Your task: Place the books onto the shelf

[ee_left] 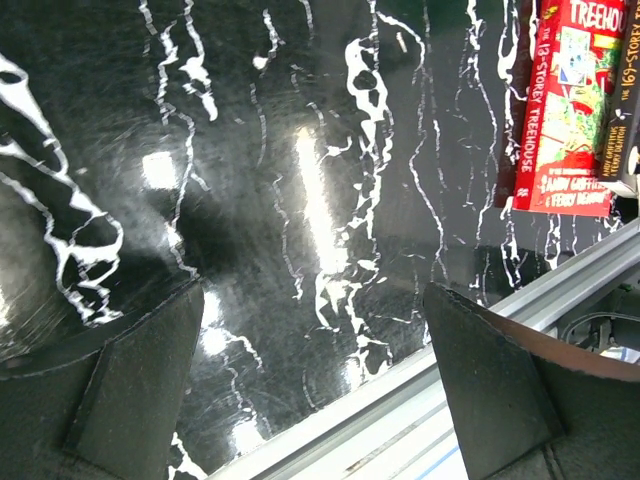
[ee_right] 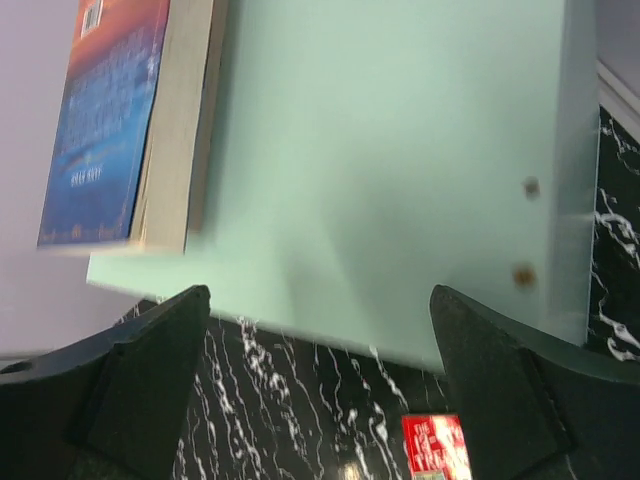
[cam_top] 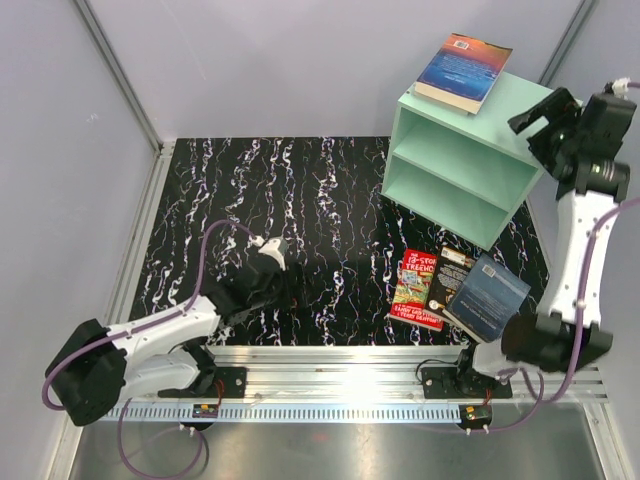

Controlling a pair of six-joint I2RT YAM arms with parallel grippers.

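Right tool [cam_top: 532,113] is held wide, empty, by the shelf [cam_top: 440,120]; three books [cam_top: 450,283] are laid on the tabletop [cam_top: 300,220] below it.

— How was the white-and-black left arm [cam_top: 160,345] placed?
— Folded low, and its black two-finger left gripper [ee_left: 310,297] had the jaws wide apart, holding nothing.
— And the other?
— The right arm [cam_top: 575,250] stood tall; the right gripper [ee_right: 320,295] was spread wide too, empty.
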